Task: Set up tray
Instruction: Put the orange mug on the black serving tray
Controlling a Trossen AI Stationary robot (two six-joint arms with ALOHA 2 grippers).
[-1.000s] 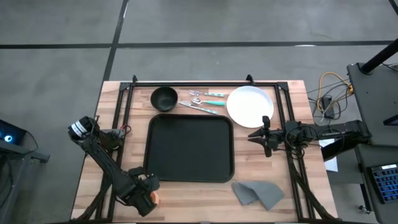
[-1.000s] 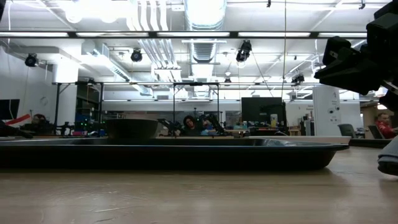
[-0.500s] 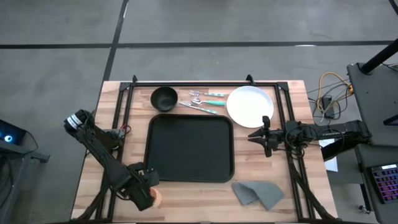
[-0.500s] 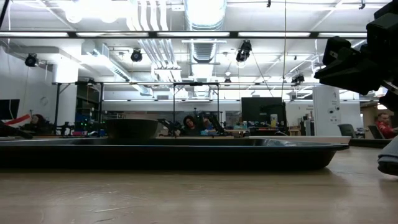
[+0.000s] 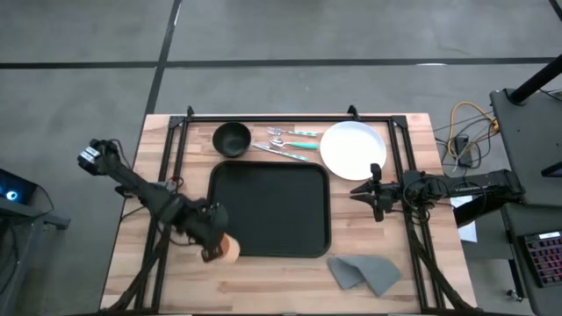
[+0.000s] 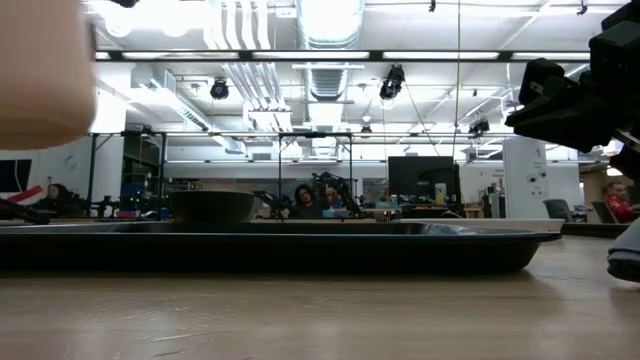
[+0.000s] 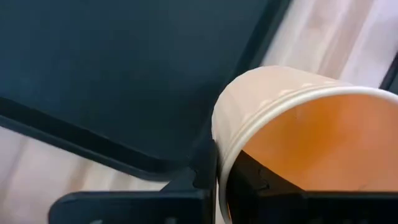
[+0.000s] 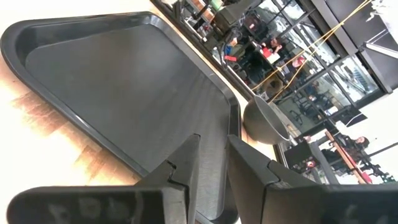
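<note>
The tray (image 5: 268, 209) is lying empty at the centre of the bench (image 5: 399, 276), so the setting is barely beginning. The left claw (image 5: 214, 245) is gripping one paper cup (image 5: 227, 249) by its rim at the tray's lower left corner. The right claw (image 5: 364, 190) is waiting, slightly open, at the tray's right. Outside the tray are lying one bowl (image 5: 232, 138), one plate (image 5: 353, 148), one grey cloth (image 5: 364, 273) and apparently three utensils (image 5: 288, 143).
</note>
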